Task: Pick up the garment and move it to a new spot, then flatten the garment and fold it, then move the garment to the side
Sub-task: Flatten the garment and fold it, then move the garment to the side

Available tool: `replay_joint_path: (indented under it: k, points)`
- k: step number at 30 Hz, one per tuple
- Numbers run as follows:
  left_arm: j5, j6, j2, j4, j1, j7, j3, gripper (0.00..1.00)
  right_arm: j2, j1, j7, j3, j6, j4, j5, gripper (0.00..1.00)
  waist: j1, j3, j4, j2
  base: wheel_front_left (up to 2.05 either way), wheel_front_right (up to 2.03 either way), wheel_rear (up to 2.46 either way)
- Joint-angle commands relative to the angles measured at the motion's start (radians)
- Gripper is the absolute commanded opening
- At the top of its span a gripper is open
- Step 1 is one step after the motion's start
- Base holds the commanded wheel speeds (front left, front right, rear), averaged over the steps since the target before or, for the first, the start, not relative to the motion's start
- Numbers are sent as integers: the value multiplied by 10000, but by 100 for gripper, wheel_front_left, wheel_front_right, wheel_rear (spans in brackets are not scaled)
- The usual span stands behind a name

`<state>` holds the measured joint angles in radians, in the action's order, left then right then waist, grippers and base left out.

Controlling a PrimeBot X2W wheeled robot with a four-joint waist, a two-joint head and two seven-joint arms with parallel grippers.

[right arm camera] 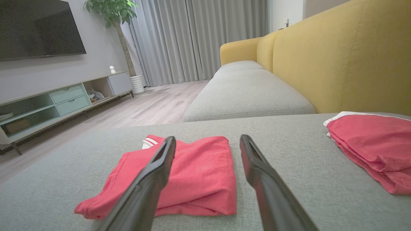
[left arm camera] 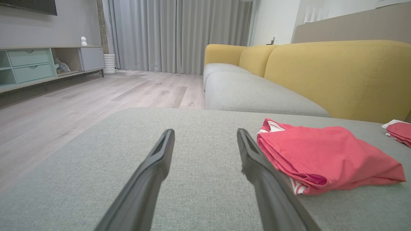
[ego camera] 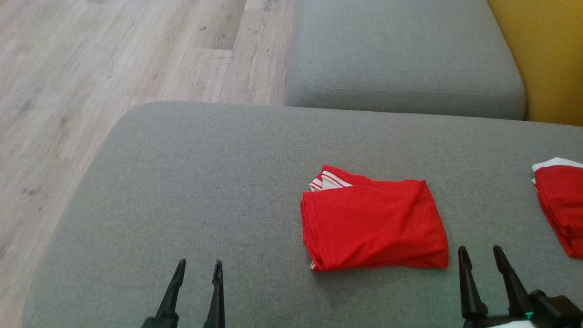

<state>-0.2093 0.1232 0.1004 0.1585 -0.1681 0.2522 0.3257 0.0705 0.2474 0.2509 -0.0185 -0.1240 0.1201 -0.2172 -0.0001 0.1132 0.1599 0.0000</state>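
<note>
A folded red garment (ego camera: 373,218) is seen lying flat on a grey cushion (ego camera: 182,182), right of its middle and toward the near edge. White-striped trim, possibly a sleeve or hem, shows at its far left corner. The left gripper (ego camera: 197,269) is pictured by the near edge, well apart from the garment, its fingers spread and empty. The right gripper (ego camera: 480,253) is placed just beside the garment's near right corner, likewise parted with nothing held. A second garment (ego camera: 562,205), also red, is laid at the cushion's right edge.
</note>
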Motion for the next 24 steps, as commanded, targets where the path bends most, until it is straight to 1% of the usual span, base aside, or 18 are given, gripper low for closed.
replay_joint_path:
  k: [1,10,19,21,24]
  points:
    - [74,4,-76,-256,332,95,-348,100,93,-334,107,-130,-67,-371,77,100,1,82,-50,0,0,0,0]
    - [252,-108,-115,-186,188,95,-466,100,-103,-23,108,15,-67,-395,399,100,1,275,-102,0,0,0,0]
    - [350,-174,-180,-238,171,95,-586,100,-147,-14,108,12,-67,-294,497,100,1,116,-148,0,0,0,0]
    - [370,-187,-204,-262,201,95,-596,100,-156,-149,108,41,-67,-129,317,100,1,-4,-152,0,0,0,0]
    - [389,-217,-248,-272,262,95,-567,100,-163,-598,108,-63,-67,475,-7,100,1,-285,-164,0,0,0,0]
